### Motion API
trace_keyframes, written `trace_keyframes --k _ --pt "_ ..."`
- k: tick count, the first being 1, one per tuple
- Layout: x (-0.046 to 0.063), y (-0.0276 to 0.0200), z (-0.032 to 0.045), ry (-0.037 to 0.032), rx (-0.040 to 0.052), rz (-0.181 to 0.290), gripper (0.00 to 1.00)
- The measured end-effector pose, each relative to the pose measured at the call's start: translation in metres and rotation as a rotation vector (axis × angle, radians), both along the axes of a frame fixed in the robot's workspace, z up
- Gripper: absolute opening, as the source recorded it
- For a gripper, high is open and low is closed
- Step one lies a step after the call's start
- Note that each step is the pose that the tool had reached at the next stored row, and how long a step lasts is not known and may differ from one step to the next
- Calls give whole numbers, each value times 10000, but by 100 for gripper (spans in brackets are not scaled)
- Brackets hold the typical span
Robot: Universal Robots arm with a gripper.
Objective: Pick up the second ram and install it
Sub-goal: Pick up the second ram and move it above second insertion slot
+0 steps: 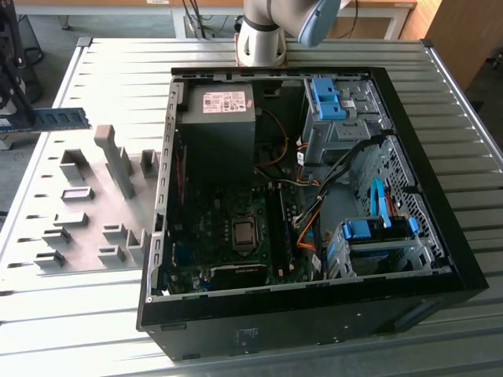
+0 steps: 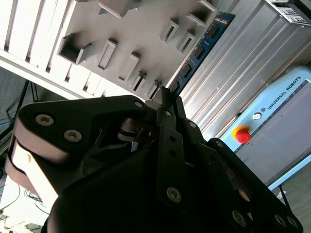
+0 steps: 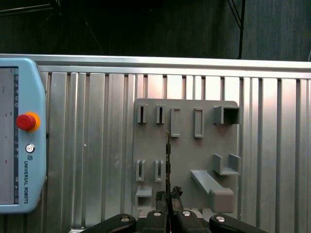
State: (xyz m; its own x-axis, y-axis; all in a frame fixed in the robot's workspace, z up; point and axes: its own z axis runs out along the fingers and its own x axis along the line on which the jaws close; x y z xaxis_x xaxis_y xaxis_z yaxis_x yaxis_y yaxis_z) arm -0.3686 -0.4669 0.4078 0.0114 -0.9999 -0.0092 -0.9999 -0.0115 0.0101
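The second ram [image 1: 61,119] is a thin blue-green stick held in the air at the exterior view's far left, over the far edge of the grey fixture plate [image 1: 86,196]. My gripper [image 1: 19,116] is shut on one end of it. In the first wrist view the ram [image 3: 168,160] shows edge-on, rising from the gripper [image 3: 168,196] above the fixture plate [image 3: 184,145]. The second wrist view has the ram [image 2: 201,48] reaching out from the gripper [image 2: 165,97]. The open computer case [image 1: 464,259] lies to the exterior view's right, its motherboard [image 1: 228,236] exposed.
Raised grey blocks [image 1: 118,161] stand on the fixture plate. The arm's base [image 1: 263,35] sits behind the case. A teach pendant [image 3: 19,141] with a red button lies on the ribbed metal table [image 1: 71,330]. Cables [image 1: 310,216] and blue drive bays [image 1: 377,232] crowd the case's right half.
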Motion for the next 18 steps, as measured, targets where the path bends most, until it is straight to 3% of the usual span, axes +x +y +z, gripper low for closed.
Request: trace_keyframes --k 8,18 --pt "25 0 1 1 0 0 14" --pt "130 0 1 1 -1 1 14"
